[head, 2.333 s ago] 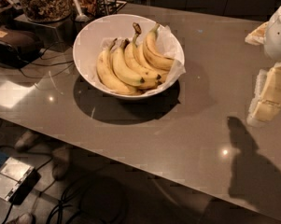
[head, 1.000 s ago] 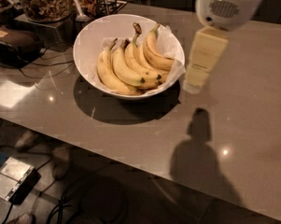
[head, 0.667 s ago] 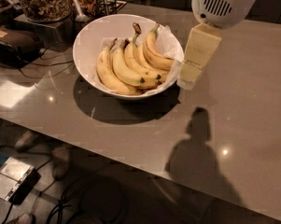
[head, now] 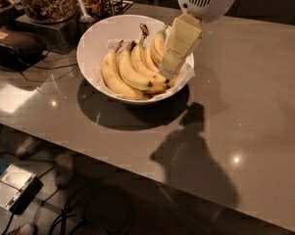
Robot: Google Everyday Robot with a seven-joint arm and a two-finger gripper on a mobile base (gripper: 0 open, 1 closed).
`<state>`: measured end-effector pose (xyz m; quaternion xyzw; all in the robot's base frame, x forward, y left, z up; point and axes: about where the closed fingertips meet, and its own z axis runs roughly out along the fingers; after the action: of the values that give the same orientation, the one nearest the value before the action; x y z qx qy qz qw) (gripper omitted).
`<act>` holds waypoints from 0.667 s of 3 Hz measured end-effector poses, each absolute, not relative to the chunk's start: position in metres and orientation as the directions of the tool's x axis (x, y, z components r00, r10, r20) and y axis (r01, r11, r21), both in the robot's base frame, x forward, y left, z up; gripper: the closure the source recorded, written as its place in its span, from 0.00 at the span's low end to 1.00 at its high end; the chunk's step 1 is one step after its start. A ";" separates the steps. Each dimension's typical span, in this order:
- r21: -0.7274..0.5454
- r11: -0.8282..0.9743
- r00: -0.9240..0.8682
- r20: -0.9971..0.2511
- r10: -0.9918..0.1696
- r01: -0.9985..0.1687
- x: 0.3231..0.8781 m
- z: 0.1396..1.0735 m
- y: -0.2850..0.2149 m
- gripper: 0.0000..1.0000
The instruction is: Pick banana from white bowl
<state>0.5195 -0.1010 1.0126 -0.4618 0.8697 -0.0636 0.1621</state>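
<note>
The white bowl [head: 94,40] stands on the grey table, lined with crumpled white paper and holding several yellow bananas. The banana [head: 158,44], with its pale yellow-green stem pointing up at the far right, lies against the right wall and is partly hidden behind my gripper. My gripper [head: 167,71], cream-coloured under a white round wrist, reaches down from the upper right over the right side of the bowl, its tip still above the bananas. The other bananas [head: 123,70] with dark brown stem tips lie to its left.
A glass jar of brown food [head: 46,1] and a spoon [head: 83,9] stand behind the bowl at the far left. A black device [head: 12,43] with cables lies left of it. The table's front edge [head: 137,173] runs diagonally; cables and a box [head: 12,190] lie on the floor below.
My gripper has come in from the right edge of the table, moved left and risen a little, over the right side of the bowl. The bananas have not moved.
</note>
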 end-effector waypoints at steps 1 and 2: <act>-0.225 0.603 -0.563 -0.220 -0.796 -0.765 0.539 1.008 -0.089 0.00; -0.235 0.601 -0.552 -0.246 -0.797 -0.764 0.545 1.009 -0.084 0.00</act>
<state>0.5450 -0.0836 1.0091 -0.4436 0.8794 -0.0503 0.1652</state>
